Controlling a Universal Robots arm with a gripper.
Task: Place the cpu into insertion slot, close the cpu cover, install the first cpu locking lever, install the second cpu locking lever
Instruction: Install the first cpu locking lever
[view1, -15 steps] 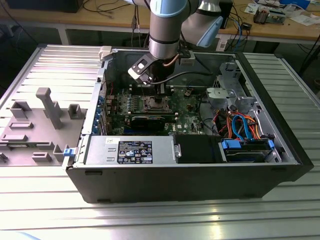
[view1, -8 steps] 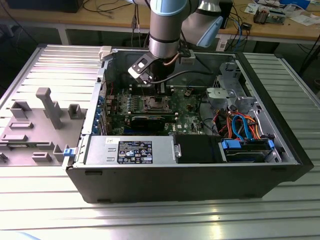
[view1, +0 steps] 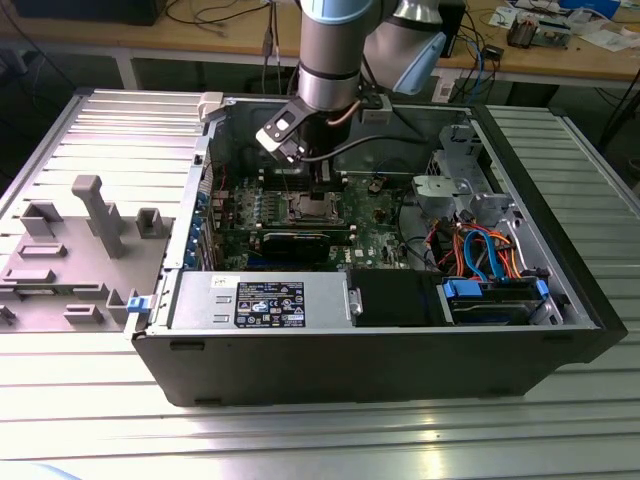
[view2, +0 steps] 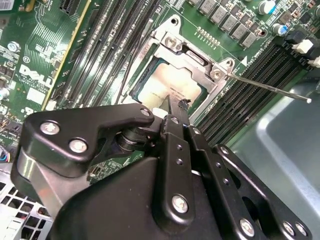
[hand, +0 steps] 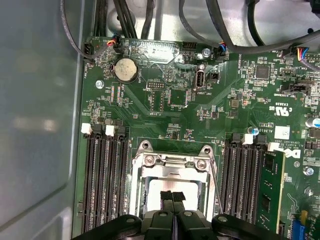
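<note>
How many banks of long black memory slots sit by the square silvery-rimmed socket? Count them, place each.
2. One bank flanks the socket toward the grey case wall, the other on the opposite side. The black gripper may hide more.

Claw (hand: 173, 196) tips together above cpu (hand: 150, 192), cpu cover (hand: 172, 162) seemingly closed, memory slots (hand: 105, 180) flanking

Bright, even room light. Soft glare on ribbed table (view1: 330, 440) and grey case wall (hand: 35, 125). Circuit board (hand: 165, 115) evenly lit.
</note>
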